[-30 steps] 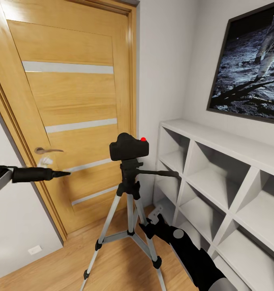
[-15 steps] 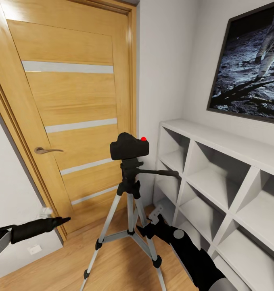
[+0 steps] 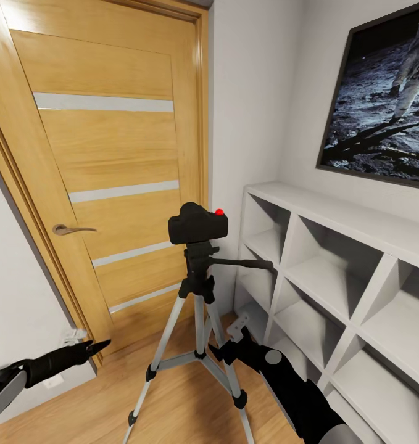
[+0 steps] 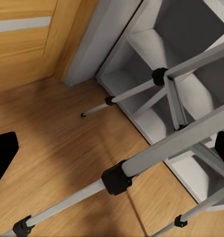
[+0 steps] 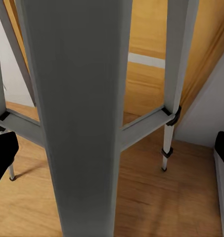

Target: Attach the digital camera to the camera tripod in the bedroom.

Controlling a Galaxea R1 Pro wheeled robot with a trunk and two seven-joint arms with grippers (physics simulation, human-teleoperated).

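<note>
Bedroom corner, plank floor, oak door at left. Left gripper hung low near the door frame, fingers parted and empty, well apart from the camera tripod. Centre: digital camera sat seated on the tripod head, apparently already mounted, so neither arm needed to hold it. Right gripper beside a tripod leg, released, empty. White cube shelves at right.

Matt black digital camera; brushed-metal camera tripod legs, wood-plank floor
</note>
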